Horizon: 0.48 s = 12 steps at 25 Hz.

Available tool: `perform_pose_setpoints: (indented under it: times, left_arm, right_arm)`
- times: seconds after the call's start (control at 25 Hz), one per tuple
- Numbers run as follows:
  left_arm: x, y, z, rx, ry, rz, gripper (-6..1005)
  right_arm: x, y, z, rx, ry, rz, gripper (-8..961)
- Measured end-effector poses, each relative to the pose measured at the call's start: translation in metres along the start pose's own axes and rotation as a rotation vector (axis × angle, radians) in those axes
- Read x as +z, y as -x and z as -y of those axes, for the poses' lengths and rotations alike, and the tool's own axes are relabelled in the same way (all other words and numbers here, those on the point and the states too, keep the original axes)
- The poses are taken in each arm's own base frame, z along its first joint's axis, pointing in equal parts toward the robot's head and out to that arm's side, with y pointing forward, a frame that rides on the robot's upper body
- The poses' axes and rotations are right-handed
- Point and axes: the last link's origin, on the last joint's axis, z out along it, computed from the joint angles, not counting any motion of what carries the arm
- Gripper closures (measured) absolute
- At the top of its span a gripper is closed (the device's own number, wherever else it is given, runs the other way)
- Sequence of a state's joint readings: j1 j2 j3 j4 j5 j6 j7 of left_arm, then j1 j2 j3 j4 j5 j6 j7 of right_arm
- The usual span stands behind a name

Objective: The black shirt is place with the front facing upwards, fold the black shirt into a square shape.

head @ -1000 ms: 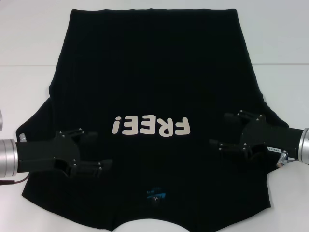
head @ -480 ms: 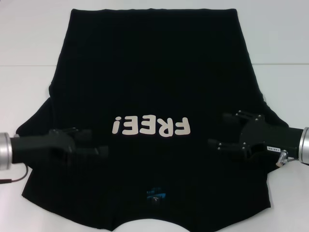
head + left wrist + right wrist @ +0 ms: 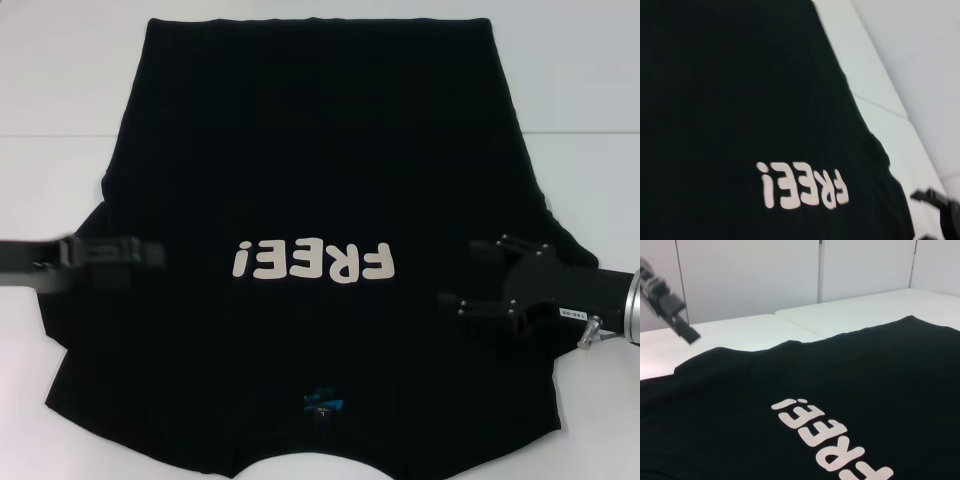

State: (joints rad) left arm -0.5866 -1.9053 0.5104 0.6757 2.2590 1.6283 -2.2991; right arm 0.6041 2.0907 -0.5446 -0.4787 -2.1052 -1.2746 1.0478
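The black shirt lies flat on the white table, front up. Its white "FREE!" print reads upside down to me, and the small blue neck label is near my edge. My left gripper is over the shirt's left side by the sleeve, seen edge-on and blurred. It also shows in the right wrist view, raised above the cloth. My right gripper is open over the shirt's right side, jaws spread and holding nothing. The print also shows in the left wrist view and the right wrist view.
The white table shows on both sides of the shirt, with a seam across it. The shirt's hem reaches the far edge. Pale wall panels stand beyond the table.
My left gripper has turned edge-on and drawn back left and up from near the chest to the shirt's left side. The right gripper has shifted slightly right. The shirt has not moved.
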Motion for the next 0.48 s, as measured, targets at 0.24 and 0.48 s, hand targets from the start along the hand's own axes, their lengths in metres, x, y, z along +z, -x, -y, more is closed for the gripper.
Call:
perform_pose_setpoints:
  times: [0.24,0.48]
  left_arm:
    - [-0.033,-0.011,0.018,-0.207,-0.107,-0.049,69]
    - [-0.044,-0.011,0.043,-0.327,-0.228,-0.114,69]
  right_arm:
    - [0.001,-0.002,-0.002,-0.007,0.013,-0.013,27]
    - [0.003,-0.003,-0.003,-0.017,0.02,-0.029,27]
